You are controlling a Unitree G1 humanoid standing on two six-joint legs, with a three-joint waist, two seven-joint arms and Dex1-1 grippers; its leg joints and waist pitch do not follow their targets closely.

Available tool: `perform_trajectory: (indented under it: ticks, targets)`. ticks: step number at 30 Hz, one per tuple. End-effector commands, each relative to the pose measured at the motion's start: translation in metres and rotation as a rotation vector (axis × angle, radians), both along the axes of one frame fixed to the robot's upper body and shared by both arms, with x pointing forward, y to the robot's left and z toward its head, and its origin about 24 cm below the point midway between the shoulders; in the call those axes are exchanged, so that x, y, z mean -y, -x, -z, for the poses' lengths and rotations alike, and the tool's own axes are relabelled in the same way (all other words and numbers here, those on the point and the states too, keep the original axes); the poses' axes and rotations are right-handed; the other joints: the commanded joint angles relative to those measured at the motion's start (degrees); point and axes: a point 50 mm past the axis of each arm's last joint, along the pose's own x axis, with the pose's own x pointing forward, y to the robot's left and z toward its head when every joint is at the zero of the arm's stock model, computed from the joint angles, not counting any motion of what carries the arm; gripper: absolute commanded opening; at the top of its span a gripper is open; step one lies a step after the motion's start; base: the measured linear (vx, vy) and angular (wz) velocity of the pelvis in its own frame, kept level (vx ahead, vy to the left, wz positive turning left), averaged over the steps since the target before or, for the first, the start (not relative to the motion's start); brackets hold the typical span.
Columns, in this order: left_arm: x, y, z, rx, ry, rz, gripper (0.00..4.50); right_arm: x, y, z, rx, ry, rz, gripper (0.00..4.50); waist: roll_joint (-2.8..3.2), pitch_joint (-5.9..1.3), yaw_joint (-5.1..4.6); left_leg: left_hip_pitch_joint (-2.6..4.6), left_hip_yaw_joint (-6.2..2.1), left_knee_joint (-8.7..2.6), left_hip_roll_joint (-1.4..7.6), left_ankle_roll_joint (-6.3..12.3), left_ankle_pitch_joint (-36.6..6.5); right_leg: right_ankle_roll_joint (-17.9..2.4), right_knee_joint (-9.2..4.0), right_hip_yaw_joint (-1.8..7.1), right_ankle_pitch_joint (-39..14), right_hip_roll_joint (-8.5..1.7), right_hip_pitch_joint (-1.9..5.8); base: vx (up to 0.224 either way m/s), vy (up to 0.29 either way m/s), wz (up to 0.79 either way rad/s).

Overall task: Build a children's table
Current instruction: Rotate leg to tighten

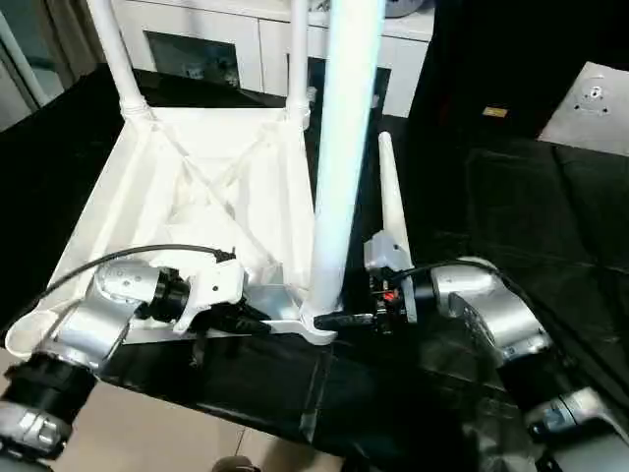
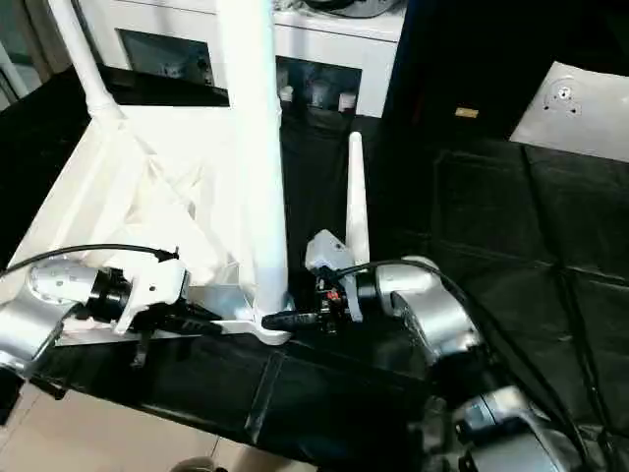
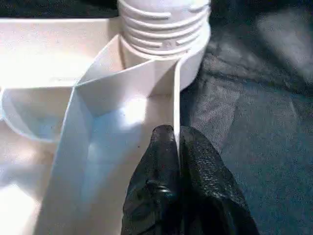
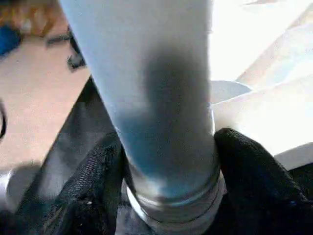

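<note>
The children's table top [image 1: 211, 187] lies upside down on black cloth, ribbed underside up. Two white legs [image 1: 118, 54] [image 1: 298, 49] stand in its far corner sockets. A third leg [image 1: 339, 147] stands upright in the near right socket. My right gripper [image 1: 332, 320] reaches in from the right, its black fingers [image 4: 254, 181] pressed against both sides of this leg's base. My left gripper [image 3: 176, 134] is shut on the thin rim wall of the table top, just left of that socket [image 3: 164, 34]. Another leg [image 1: 396, 211] lies loose on the cloth, right of the top.
A white cabinet [image 1: 246, 39] with glass-fronted compartments stands behind the work. A grey metal plate [image 1: 595, 103] sits at the far right. The cloth's front edge [image 1: 246, 393] is close below the left arm, with bare floor beyond it.
</note>
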Motion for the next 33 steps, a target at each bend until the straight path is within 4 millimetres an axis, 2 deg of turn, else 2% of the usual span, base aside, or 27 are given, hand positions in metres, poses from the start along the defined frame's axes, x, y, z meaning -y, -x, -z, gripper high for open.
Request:
perform_trajectory:
  ticks: [1,2,4,6,7,9,10,12,13,15,17,18,20,21,22,26,29,31,33]
  targets:
    - [0.011,-0.002,0.004,0.010,0.028,-0.068,0.00,-0.016,0.010,0.008,-0.048,-0.015,-0.016,2.58,0.75,-3.11,-0.40,-1.04,-0.15,-4.02,2.95,3.87,-1.29,-7.31,-3.63,4.94,-13.82,-5.87,3.93,0.000,0.000,0.00]
    - [0.015,-0.004,0.002,0.017,0.062,-0.132,0.00,-0.021,0.011,0.012,-0.067,-0.029,0.055,2.57,0.92,-2.94,-0.45,-1.05,-0.09,-4.05,2.72,3.71,-2.28,-6.75,-3.96,4.85,-15.58,-5.85,3.94,0.000,0.000,0.00]
    - [0.021,-0.005,0.001,0.021,0.096,-0.196,0.00,-0.027,0.013,0.015,-0.087,-0.046,0.123,2.56,0.70,-2.66,-0.80,-0.86,0.02,-4.27,2.36,2.44,-4.82,-4.19,-4.98,4.68,-22.26,-5.83,4.05,0.000,0.000,0.00]
    - [0.039,-0.008,-0.003,0.036,0.167,-0.344,0.00,-0.045,0.014,0.020,-0.132,-0.092,0.281,2.51,0.92,-2.31,-1.18,-0.69,-0.09,-4.37,2.28,1.72,-6.25,-2.74,-5.73,4.34,-25.95,-5.68,3.65,0.000,0.000,0.00]
    - [0.044,-0.008,-0.004,0.037,0.180,-0.381,0.00,-0.050,0.015,0.020,-0.143,-0.100,0.314,2.51,0.79,-2.15,-1.90,-1.19,-0.27,-4.47,2.15,1.18,-7.05,-1.70,-5.87,4.00,-27.66,-5.63,4.03,0.000,0.000,0.00]
    - [0.055,-0.010,-0.006,0.039,0.207,-0.459,0.00,-0.058,0.014,0.021,-0.167,-0.109,0.402,2.51,0.88,-2.24,-2.71,-1.01,-0.35,-4.35,1.85,1.27,-7.15,-0.60,-6.29,3.78,-28.33,-5.56,3.98,0.000,0.000,0.00]
    - [0.062,-0.012,-0.007,0.047,0.221,-0.512,0.00,-0.064,0.011,0.023,-0.185,-0.109,0.467,2.51,0.72,-2.08,-3.21,-1.38,-0.38,-4.32,1.58,1.95,-6.69,-0.15,-6.47,3.66,-28.05,-5.33,4.02,0.000,0.000,0.00]
    - [0.074,-0.015,-0.009,0.063,0.235,-0.585,0.00,-0.071,0.009,0.024,-0.201,-0.107,0.551,2.50,0.80,-1.99,-3.81,-1.05,-0.11,-4.15,1.41,2.65,-6.32,-0.32,-6.77,3.85,-28.12,-5.20,3.49,0.000,0.000,0.00]
    - [0.082,-0.018,-0.010,0.080,0.241,-0.627,0.00,-0.076,0.007,0.024,-0.209,-0.102,0.598,2.50,0.74,-2.02,-3.93,-1.22,-0.17,-4.13,1.27,3.18,-5.50,-0.19,-6.63,3.82,-27.56,-5.16,3.68,0.000,0.000,0.00]
    - [0.098,-0.023,-0.012,0.111,0.234,-0.676,0.00,-0.086,0.005,0.024,-0.215,-0.090,0.677,2.50,0.87,-1.95,-4.01,-1.29,-0.23,-4.09,1.15,3.99,-4.28,-0.23,-6.47,3.88,-26.13,-5.06,3.54,0.000,0.000,0.00]
    - [0.101,-0.026,-0.013,0.150,0.194,-0.689,0.00,-0.090,0.003,0.023,-0.214,-0.080,0.726,2.50,1.19,-1.87,-4.09,-1.35,-0.23,-4.13,1.19,4.46,-3.84,-0.37,-6.36,4.03,-25.01,-5.02,3.40,0.000,0.000,0.00]
    - [0.101,-0.027,-0.013,0.161,0.182,-0.688,0.00,-0.091,0.003,0.023,-0.212,-0.077,0.738,2.50,1.13,-2.05,-4.05,-1.46,-0.28,-4.14,1.13,4.87,-3.42,-0.29,-6.13,4.11,-23.62,-5.06,3.62,0.000,0.000,0.00]
    - [0.096,-0.028,-0.015,0.181,0.153,-0.656,0.00,-0.087,0.002,0.021,-0.201,-0.097,0.757,2.50,1.28,-2.10,-3.96,-1.47,-0.31,-4.15,1.26,5.50,-2.68,-0.54,-5.93,4.23,-21.21,-5.02,3.55,0.000,0.000,0.00]
    - [0.094,-0.028,-0.015,0.185,0.142,-0.640,0.00,-0.085,0.001,0.020,-0.198,-0.106,0.765,3.06,1.37,-2.25,-3.85,-1.60,-0.49,-4.20,1.38,5.66,-1.98,-0.90,-5.52,4.24,-19.33,-5.03,3.74,0.000,0.000,0.00]
    - [0.091,-0.028,-0.015,0.185,0.132,-0.633,0.00,-0.081,0.000,0.020,-0.190,-0.108,0.785,3.20,1.48,-2.30,-3.88,-1.68,-0.54,-4.23,1.54,5.89,-1.41,-1.52,-5.28,4.29,-17.75,-5.08,3.76,0.000,0.000,0.00]
    - [0.080,-0.026,-0.012,0.179,0.097,-0.605,0.00,-0.064,-0.005,0.021,-0.162,-0.107,0.852,3.56,1.70,-2.31,-4.37,-1.88,-0.65,-4.28,1.56,5.58,-2.48,-2.34,-5.33,4.19,-17.68,-5.21,4.09,0.000,0.000,0.00]
    - [0.074,-0.025,-0.009,0.171,0.079,-0.585,0.00,-0.052,-0.009,0.020,-0.135,-0.113,0.890,3.86,1.79,-2.38,-4.49,-1.56,-0.49,-4.20,1.65,5.15,-3.02,-3.06,-5.45,4.35,-18.33,-5.34,3.91,0.000,0.000,0.00]
    - [0.070,-0.025,-0.008,0.170,0.070,-0.571,0.00,-0.047,-0.011,0.018,-0.119,-0.122,0.901,4.08,2.05,-2.62,-4.30,-1.62,-0.59,-4.14,1.81,5.05,-1.98,-3.99,-5.10,4.45,-16.43,-5.41,4.05,0.000,0.000,0.00]
    - [0.061,-0.023,-0.006,0.163,0.054,-0.534,0.00,-0.033,-0.014,0.012,-0.072,-0.154,0.899,4.13,2.22,-2.91,-4.19,-1.71,-0.65,-3.99,1.98,5.52,-0.60,-5.33,-4.53,4.53,-12.73,-5.45,4.12,0.000,0.000,0.00]
